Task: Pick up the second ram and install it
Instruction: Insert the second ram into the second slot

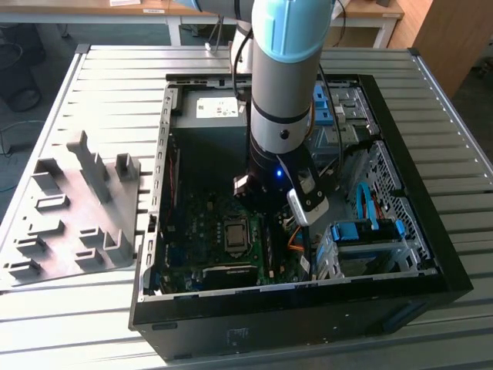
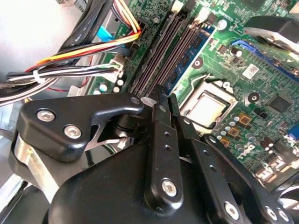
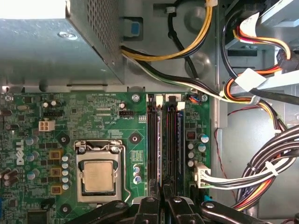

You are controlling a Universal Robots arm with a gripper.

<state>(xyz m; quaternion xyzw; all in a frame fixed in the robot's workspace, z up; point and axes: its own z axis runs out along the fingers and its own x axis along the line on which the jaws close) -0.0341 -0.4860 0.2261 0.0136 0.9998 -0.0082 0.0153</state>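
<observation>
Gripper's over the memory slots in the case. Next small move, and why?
Likely ease straight down, no sideways shift: the gripper sits just above the memory slots, lined up along them beside the CPU socket. Whether the second ram is seated is hidden.

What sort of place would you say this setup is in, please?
Probably a robotics lab or assembly test cell: an open computer case lies on a slatted metal table, a grey slotted fixture block sits beside it, and workbenches stand behind.
</observation>
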